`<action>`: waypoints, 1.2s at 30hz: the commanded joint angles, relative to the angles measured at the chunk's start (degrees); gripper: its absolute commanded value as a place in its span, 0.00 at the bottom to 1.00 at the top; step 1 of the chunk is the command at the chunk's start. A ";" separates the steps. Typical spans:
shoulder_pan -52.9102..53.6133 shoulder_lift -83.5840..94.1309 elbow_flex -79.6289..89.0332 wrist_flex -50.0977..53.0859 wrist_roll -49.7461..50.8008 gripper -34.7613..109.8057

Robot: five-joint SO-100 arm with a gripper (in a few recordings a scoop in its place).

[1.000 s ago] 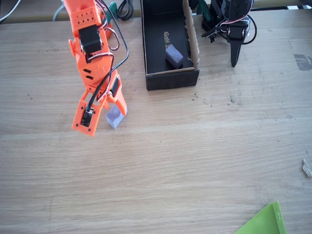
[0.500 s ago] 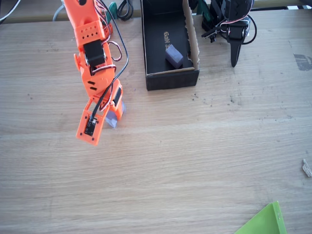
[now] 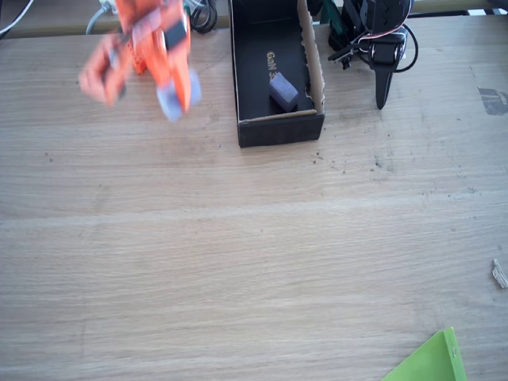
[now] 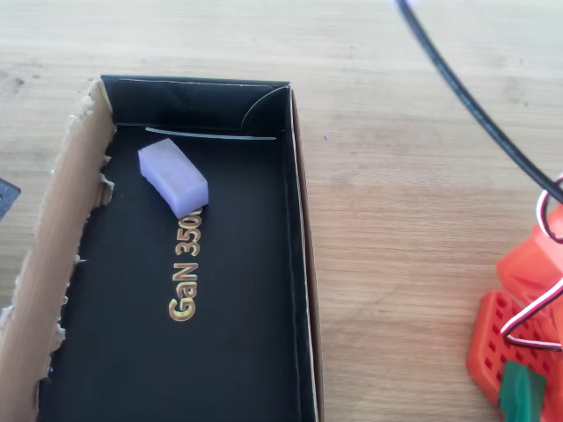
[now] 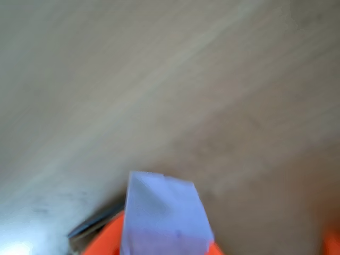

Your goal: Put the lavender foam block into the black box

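In the fixed view my orange gripper (image 3: 173, 94) is motion-blurred above the table's far left, just left of the black box (image 3: 240, 95). It is shut on the lavender foam block (image 3: 169, 101), which hangs clear of the wood. In the wrist view the pale block (image 5: 162, 212) sits against an orange finger (image 5: 106, 245), with blurred tabletop behind. The black box (image 4: 297, 264) has a brown cardboard flap (image 4: 62, 237) and gold lettering on its floor. A darker purple block (image 3: 282, 90) lies inside it near one end, also in the overhead view (image 4: 173, 178).
A green sheet corner (image 3: 429, 361) pokes in at the fixed view's bottom right, and a small scrap (image 3: 500, 272) lies at the right edge. Orange arm parts (image 4: 519, 343) and a black cable (image 4: 475, 97) stand right of the box in the overhead view.
The gripper has swung quickly up and back from the table's middle left to beside the box, carrying the lavender block off the wood. The block inside the box has not moved.
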 commanded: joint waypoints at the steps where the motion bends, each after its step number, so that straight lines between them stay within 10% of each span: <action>1: -1.05 7.73 2.99 1.49 -0.18 0.24; 19: -43.68 6.68 18.54 -21.27 -17.23 0.24; 36: -32.87 -6.68 12.74 -20.30 -8.88 0.34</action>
